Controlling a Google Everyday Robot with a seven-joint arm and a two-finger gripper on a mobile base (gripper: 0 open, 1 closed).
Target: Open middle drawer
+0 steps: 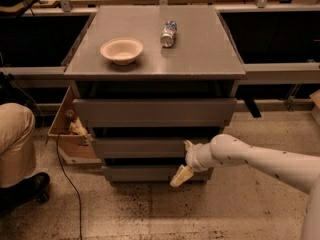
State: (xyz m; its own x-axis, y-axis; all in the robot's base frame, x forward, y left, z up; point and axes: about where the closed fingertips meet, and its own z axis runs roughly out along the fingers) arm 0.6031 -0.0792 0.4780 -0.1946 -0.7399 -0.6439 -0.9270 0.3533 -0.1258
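The middle drawer (135,147), a grey flat-fronted panel without a handle, sits between the wider grey top drawer (155,112) and the narrower grey bottom drawer (145,173) of the grey metal cabinet (205,54). Its front looks close to flush with the stack, though a dark gap shows above and below it.

The white robot arm (260,159) reaches in from the right, and its gripper (181,163) is at the right end of the middle drawer's front. The cream fingers appear spread apart, holding nothing. One short tip lies near the drawer's upper edge. The longer finger (181,176) slants down and left across the bottom drawer's front. Whether either tip touches the panel is hard to make out from this angle.

On the cabinet top stand a shallow cream bowl (121,50) at the left and a small metal can (169,33) lying on its side, well apart from it. To the left of the cabinet is an open brown cardboard box (65,139). A black cable (67,184) trails over the speckled floor (225,209), and a person's leg in beige trousers (15,144) with a black shoe (25,186) sits at the left edge.
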